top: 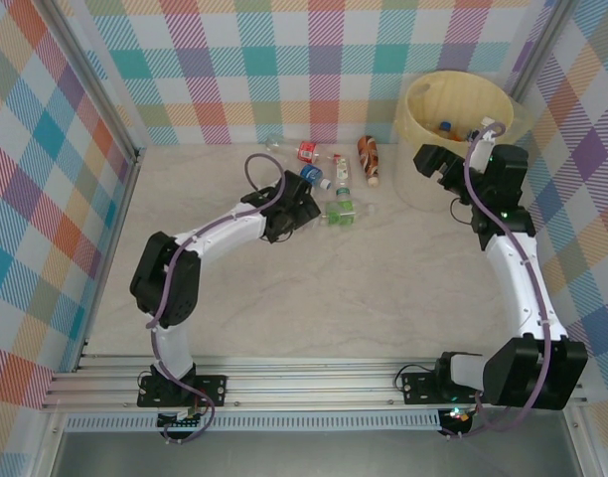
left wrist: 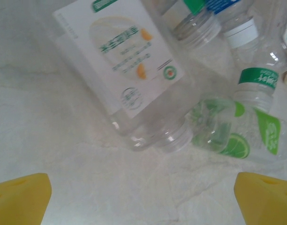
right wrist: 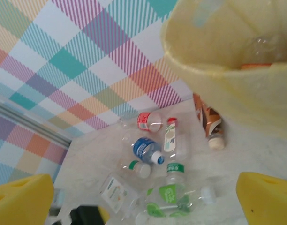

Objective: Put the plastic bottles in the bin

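I see the pale marbled worktop (top: 334,308) with the bin (top: 411,159) standing at its far right corner. Lying on their sides near the far edge, about mid-width: red-label bottle (top: 306,151), blue-label bottle (top: 314,177), green-label bottle (top: 341,213). Amber bottle (top: 369,159) lies just beside the bin.

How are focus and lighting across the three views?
Top external: even light, sharp, faint shadows on the table. Left wrist: washed out, the white-labelled bottle soft. Right wrist: the bin blurred up close, the blue-labelled bottle beyond it clearer.
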You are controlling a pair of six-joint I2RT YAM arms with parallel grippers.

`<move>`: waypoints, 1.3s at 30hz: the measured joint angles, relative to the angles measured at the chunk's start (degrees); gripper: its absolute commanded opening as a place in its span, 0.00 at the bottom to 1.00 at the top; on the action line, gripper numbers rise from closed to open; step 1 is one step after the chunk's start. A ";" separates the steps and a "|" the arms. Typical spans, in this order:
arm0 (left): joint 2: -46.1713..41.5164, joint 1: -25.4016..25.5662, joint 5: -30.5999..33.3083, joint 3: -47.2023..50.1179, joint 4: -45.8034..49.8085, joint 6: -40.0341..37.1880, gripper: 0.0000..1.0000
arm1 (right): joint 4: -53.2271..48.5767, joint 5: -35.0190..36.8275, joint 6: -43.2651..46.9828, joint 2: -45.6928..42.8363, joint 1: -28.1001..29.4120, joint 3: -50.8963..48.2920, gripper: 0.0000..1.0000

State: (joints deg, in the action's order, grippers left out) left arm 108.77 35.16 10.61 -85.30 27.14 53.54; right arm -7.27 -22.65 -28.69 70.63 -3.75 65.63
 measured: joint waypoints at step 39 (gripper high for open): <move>-4.83 -0.79 1.60 10.73 -2.29 -8.85 1.00 | 0.79 -5.03 -2.36 0.28 2.01 -2.32 1.00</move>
State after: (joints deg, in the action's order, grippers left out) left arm 103.94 34.37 12.21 -74.56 24.84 44.69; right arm -6.48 -27.68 -31.05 70.91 -1.74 63.31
